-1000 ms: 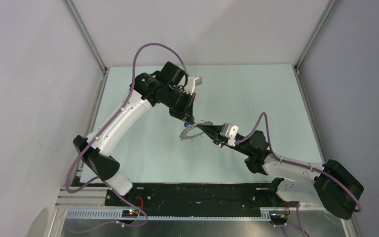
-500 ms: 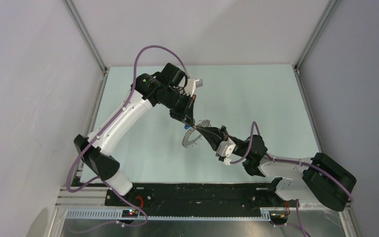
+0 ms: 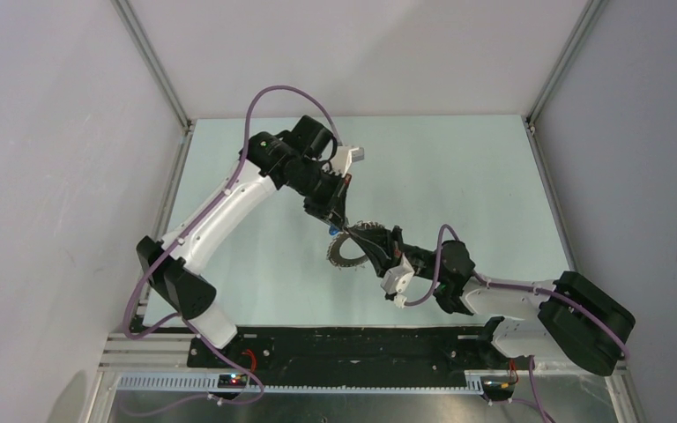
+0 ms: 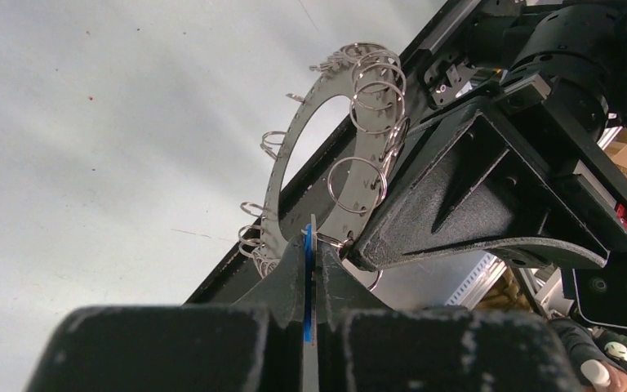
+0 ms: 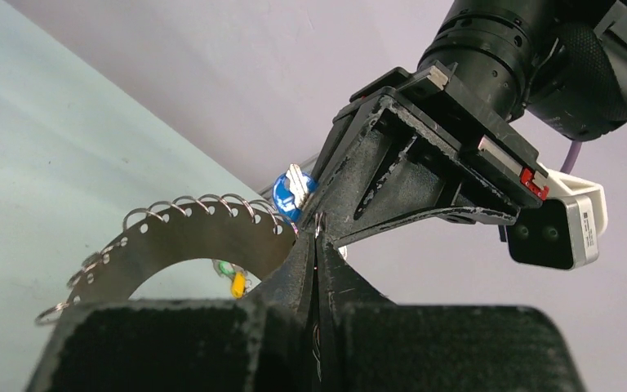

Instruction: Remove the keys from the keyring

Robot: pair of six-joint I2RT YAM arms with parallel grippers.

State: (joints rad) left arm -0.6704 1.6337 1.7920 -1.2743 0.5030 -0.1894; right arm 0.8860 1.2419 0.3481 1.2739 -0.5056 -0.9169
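Keyring (image 3: 350, 247), flat thin grey metal plate ring w/ punched holes, held above pale green table (image 3: 458, 176) near its middle, shiny wire split rings (image 4: 357, 184) fringing rim, L gripper (image 4: 309, 269) grainy black fingers pinched on blue round tag (image 5: 287, 194), R gripper (image 5: 314, 245) fingers together on keyring edge

**Keyring pinched between both tools over mid-desk**

The keyring (image 3: 346, 250) is a flat grey metal hoop (image 4: 290, 167), pierced with small holes and fringed with thin wire loops (image 4: 357, 184). It is held tilted over the desk (image 3: 458, 167). The right tool (image 5: 317, 237) pinches its rim. Beside it, the left tool (image 4: 309, 245) grips a blue-headed piece (image 5: 288, 194), probably one of the keys, its blade hidden.
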